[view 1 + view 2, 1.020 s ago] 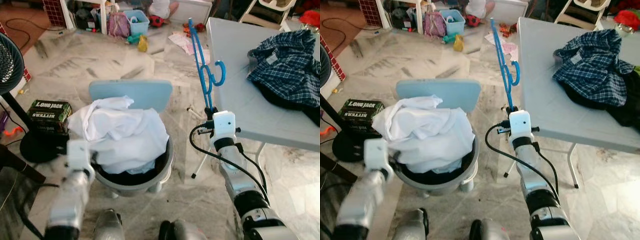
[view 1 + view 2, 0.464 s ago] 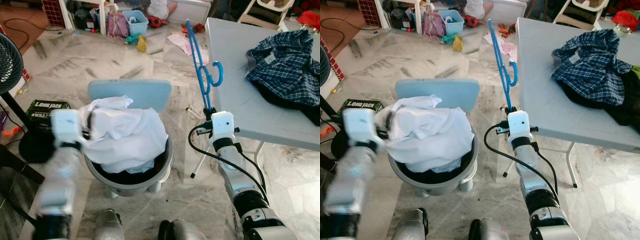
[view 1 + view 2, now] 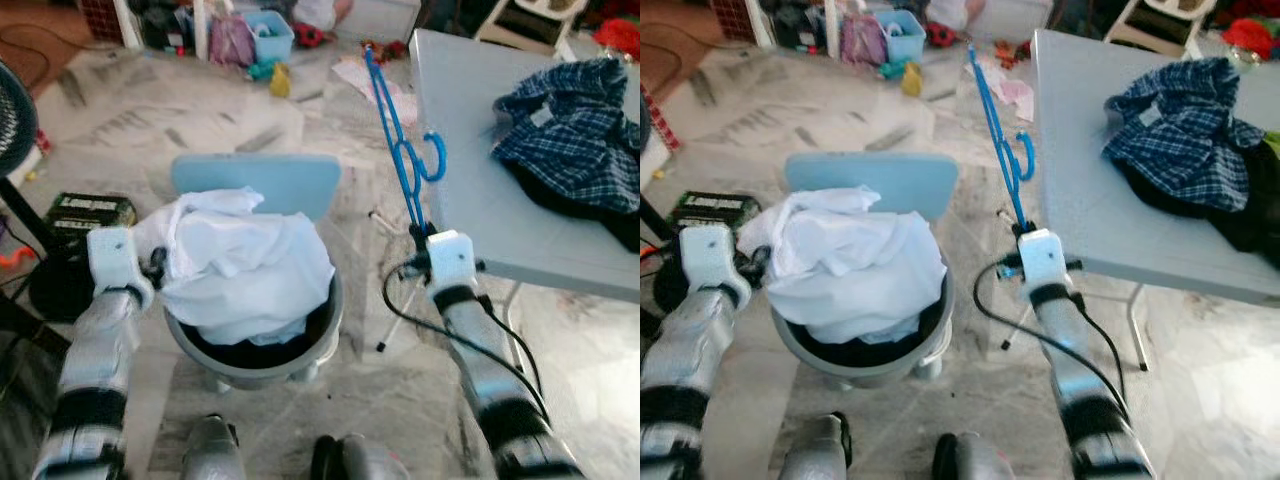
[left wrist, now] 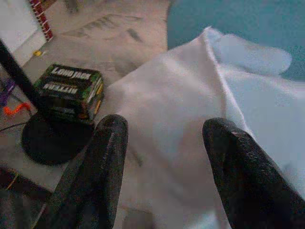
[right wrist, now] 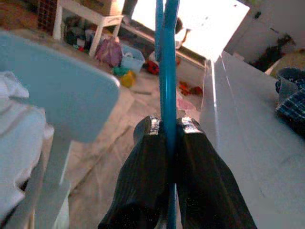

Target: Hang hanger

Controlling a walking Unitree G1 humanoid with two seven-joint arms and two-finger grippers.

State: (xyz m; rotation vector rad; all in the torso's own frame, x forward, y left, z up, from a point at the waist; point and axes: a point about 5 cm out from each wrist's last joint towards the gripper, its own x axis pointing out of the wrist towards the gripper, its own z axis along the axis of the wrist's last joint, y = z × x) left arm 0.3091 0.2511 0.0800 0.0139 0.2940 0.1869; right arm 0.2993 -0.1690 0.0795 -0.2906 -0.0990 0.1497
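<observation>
Hanger (image 3: 398, 150) upright, clamped in raised right gripper (image 5: 167, 125); left gripper (image 4: 164, 129) spread over white cloth (image 3: 245, 265).

The two head views look down and forward from above, sharing the round grey basket (image 3: 330, 330) of white cloth, the grey folding table (image 3: 470, 150) and the marble floor. The left wrist view faces close along its black fingers (image 4: 102, 162) at that cloth. The right wrist view looks along its fingers (image 5: 143, 176) past the thin blue plastic hanger (image 5: 167, 71) toward the table edge.
</observation>
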